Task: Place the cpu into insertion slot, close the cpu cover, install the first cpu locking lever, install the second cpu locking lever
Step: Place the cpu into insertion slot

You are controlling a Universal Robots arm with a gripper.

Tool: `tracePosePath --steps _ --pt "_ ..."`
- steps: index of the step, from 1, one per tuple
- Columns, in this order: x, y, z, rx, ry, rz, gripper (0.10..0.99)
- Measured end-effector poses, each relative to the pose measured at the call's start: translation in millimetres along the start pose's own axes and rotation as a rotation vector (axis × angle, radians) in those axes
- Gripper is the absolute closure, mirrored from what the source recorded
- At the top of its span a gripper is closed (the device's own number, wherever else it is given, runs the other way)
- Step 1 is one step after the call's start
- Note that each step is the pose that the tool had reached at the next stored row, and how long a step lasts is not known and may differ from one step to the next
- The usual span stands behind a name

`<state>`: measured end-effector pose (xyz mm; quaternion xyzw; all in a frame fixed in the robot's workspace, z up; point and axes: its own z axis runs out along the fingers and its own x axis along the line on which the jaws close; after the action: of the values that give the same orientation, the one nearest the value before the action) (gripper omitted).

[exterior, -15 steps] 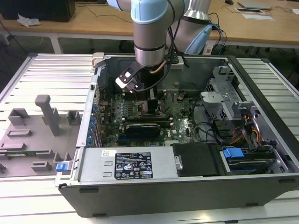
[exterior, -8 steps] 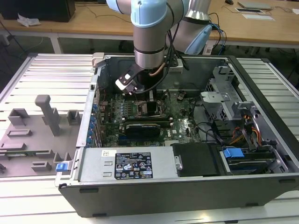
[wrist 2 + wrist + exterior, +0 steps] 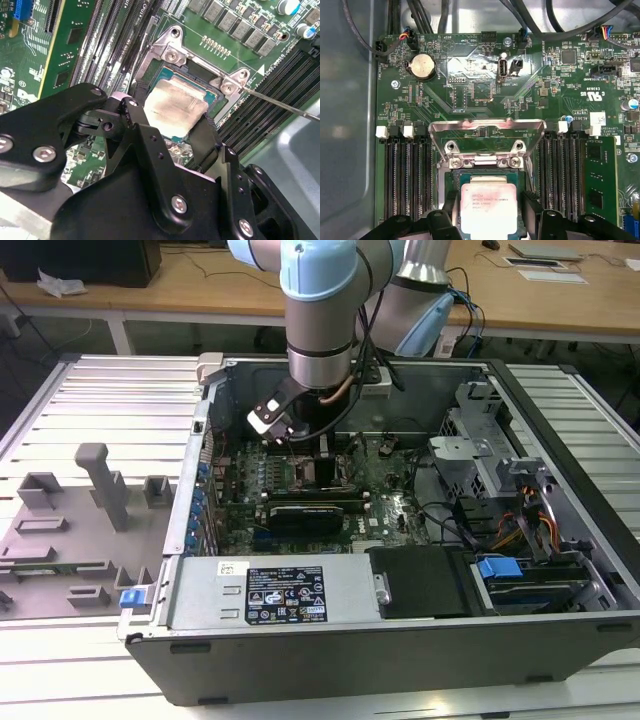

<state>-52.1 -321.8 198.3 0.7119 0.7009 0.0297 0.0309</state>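
Clasping the cpu (image 3: 488,210), print upward, the hand (image 3: 490,201) hangs over the motherboard (image 3: 470,95); cpu cover (image 3: 487,126) stands raised.

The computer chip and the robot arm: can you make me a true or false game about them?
1. The silver chip is down at the green board. True.
2. The metal cover is shut over the chip. False: it stands tipped up, and the chip's top is bare.
3. The robot arm reaches down into the open computer case. True.
4. The battery on the board is square. False: it is round, like a coin.
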Motion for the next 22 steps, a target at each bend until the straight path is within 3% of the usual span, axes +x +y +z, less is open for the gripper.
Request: tracePosePath --steps 6,16,22 --pt "0.1 0.2 -2.4 -0.002 0.0012 0.0 0.471" --pt "0.2 0.2 -2.6 -0.016 0.0164 -0.018 0.471" --pt "0.1 0.4 -4.9 -0.016 0.0135 -0.018 0.471"
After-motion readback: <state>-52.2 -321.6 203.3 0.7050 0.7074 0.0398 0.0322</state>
